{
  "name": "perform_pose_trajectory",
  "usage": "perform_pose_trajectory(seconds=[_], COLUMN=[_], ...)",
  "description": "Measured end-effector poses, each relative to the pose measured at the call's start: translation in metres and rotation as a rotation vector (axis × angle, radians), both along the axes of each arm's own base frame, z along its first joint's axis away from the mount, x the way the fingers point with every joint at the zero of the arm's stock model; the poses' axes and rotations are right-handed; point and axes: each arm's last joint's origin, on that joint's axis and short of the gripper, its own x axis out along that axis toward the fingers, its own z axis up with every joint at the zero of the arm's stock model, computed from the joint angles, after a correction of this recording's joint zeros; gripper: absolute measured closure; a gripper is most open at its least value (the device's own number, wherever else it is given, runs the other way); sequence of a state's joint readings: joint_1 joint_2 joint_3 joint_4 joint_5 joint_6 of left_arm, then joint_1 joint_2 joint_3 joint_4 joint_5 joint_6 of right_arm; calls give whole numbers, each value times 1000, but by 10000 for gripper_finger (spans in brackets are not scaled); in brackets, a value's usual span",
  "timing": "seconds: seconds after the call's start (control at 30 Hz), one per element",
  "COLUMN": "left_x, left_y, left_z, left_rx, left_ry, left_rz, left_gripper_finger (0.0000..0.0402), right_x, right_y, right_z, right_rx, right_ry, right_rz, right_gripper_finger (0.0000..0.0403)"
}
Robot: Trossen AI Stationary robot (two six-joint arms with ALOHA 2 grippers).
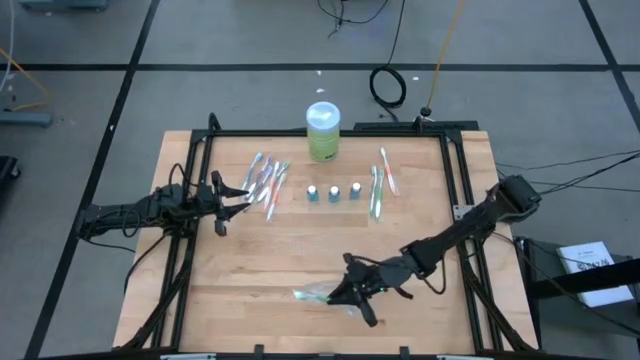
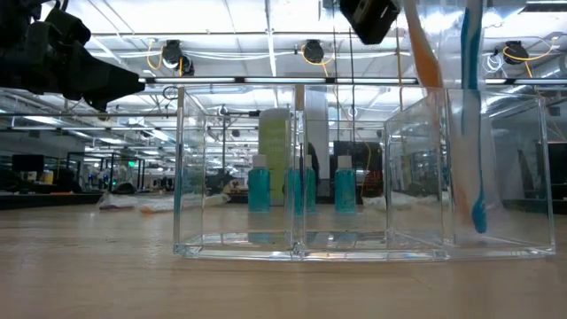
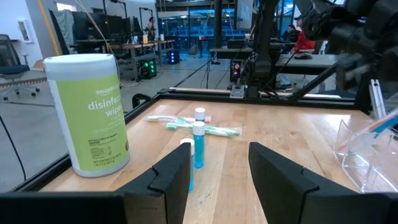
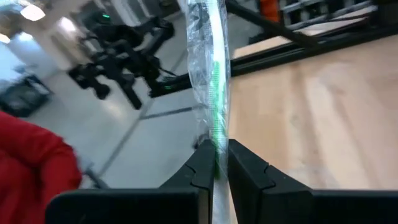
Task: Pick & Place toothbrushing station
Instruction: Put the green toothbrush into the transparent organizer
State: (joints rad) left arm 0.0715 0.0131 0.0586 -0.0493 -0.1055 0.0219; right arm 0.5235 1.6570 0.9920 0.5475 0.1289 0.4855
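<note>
Nearest the front edge of the bench [image 1: 250, 300], the right hand [image 1: 352, 293] is pinched on a green toothbrush [image 4: 214, 93] in a clear crinkly wrapper. In the right wrist view the brush runs straight out between the two dark fingers [image 4: 202, 165], long axis in line with the reach, most of its length ahead of the grip. From above, the wrapped end [image 1: 312, 294] juts toward the left side of the bench, well above the wood.

The clear plastic organizer [image 2: 354, 168] stands close to the low camera. It has square compartments, and its right-hand one already holds an orange-handled brush and a blue-handled brush [image 2: 472, 115] upright. I cannot make the organizer out from above, so how it lies from the right hand is unclear. Judging by that, the coming move calls for turning the held brush from lying flat to standing before it goes into a compartment.

Farther back, three small blue bottles with white caps [image 1: 334, 192] stand in a row at mid-bench. To their left lies a loose heap of brushes [image 1: 268, 183] in mixed colours, and to their right a few more [image 1: 380, 185], all lengthwise front to back.

The left hand [image 1: 232, 194] waits by the left heap, fingers spread and empty, nearer to that pile than the right arm is.

At the far edge stands a green tub of wipes [image 1: 323, 131].
</note>
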Motion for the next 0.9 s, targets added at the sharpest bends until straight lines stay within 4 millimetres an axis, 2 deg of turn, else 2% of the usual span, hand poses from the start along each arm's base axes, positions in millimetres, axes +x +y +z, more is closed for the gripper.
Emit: perform_pose_trajectory(seconds=[0.13, 0.47, 0.7, 0.9], left_x=[0, 0, 0, 0], left_y=[0, 0, 0, 0], left_z=[0, 0, 0, 0], left_rx=[0, 0, 0, 0], left_ry=[0, 0, 0, 0], left_rz=[0, 0, 0, 0], left_gripper_finger=[236, 236, 236, 236], right_x=[-14, -40, -42, -40], right_y=[-6, -17, -23, -17], right_z=[14, 22, 33, 47], right_rx=[-79, -232, -362, -429], right_ry=[41, 161, 63, -79], right_rz=[-92, -286, -428, -413], right_gripper_finger=[383, 383, 383, 383])
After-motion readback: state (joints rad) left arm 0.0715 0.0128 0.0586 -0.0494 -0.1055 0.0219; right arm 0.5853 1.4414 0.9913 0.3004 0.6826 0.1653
